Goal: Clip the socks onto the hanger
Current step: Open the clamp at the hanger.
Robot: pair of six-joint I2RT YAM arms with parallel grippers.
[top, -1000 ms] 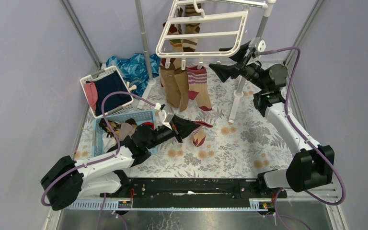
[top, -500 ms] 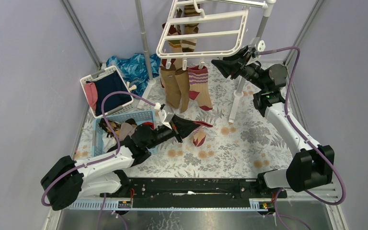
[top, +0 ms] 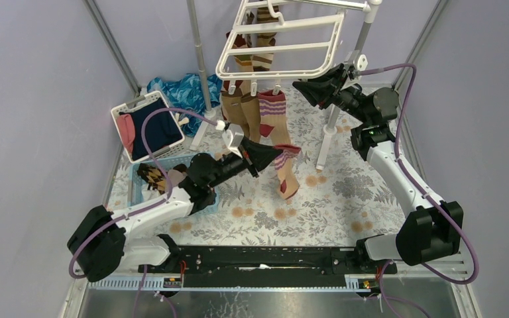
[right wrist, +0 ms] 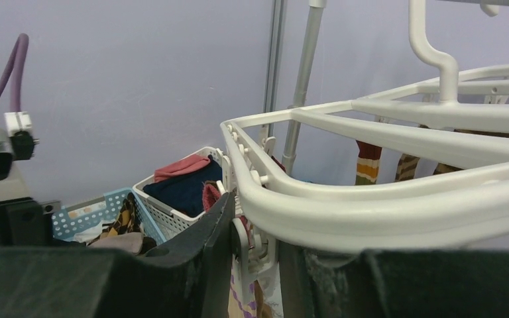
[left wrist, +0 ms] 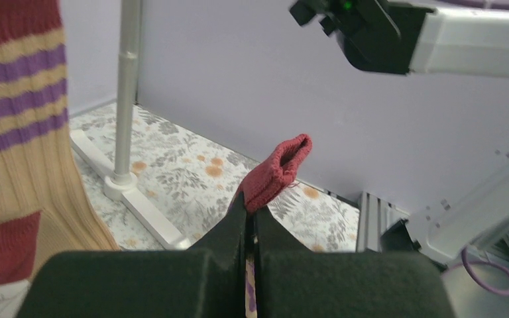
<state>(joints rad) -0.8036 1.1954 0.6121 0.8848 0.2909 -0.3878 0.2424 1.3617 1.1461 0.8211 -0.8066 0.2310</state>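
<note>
Grips in the left gripper point(left wrist: 246, 218), clenched tight, the ribbed red knit cuff of a soft tan sock point(left wrist: 275, 169), drooping limp over the floral-print table point(top: 344, 199). Pinches with the right gripper point(right wrist: 255, 228), closed snugly, a small white clip point(right wrist: 247, 244) at the near corner of the hanger point(right wrist: 371, 212), all smooth rounded plastic bars.

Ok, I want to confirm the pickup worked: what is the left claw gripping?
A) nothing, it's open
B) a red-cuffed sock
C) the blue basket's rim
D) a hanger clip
B: the left claw is shut on the sock, whose red cuff pokes out past it in the wrist view while the rest hangs below it.
</note>
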